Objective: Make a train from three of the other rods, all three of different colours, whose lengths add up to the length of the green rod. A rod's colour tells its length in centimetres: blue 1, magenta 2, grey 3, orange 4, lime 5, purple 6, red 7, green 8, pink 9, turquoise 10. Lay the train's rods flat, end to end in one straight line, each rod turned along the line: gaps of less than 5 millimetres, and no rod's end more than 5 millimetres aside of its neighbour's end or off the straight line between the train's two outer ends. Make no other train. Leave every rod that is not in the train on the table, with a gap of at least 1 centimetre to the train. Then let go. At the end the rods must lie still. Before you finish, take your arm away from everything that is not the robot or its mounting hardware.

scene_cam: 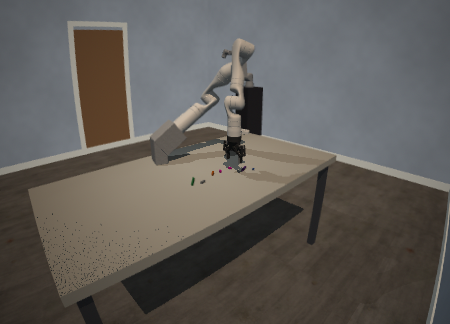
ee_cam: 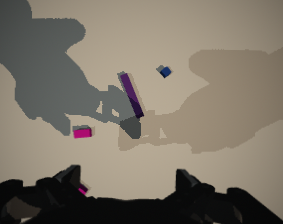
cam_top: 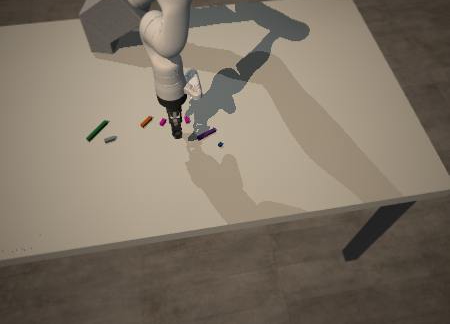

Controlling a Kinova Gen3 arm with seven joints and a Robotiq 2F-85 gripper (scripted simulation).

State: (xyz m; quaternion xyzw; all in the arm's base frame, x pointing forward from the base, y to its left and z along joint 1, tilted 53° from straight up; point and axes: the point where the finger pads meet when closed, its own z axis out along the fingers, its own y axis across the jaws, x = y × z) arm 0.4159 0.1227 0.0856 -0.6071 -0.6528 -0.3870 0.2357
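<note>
So, the end effector [cam_top: 176,134] [scene_cam: 235,158] [ee_cam: 128,178] is wide open with nothing in it, hovering over the counter [cam_top: 150,186] [scene_cam: 150,201] [ee_cam: 217,185]. Blue rod [cam_top: 220,144] [scene_cam: 253,169] [ee_cam: 165,72] sits past the purple rod [cam_top: 207,134] [scene_cam: 243,169] [ee_cam: 131,95]; orange rod [cam_top: 146,121] [scene_cam: 212,173] and grey rod [cam_top: 110,139] [scene_cam: 202,181] lie apart toward the green rod [cam_top: 97,130] [scene_cam: 193,181]. I'd guess it's open for a first pick, since 1+3+4 makes 8. No readable labels or brands.

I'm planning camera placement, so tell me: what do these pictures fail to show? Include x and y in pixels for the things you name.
- Wrist: one magenta rod [ee_cam: 83,189], partly hidden by the gripper [ee_cam: 128,178]; green, orange and grey rods out of view.
- Exterior: purple rod's [scene_cam: 243,169] exact angle, too small.
- Top: fingertips' height above the table [cam_top: 280,186], unclear from overhead.
</note>
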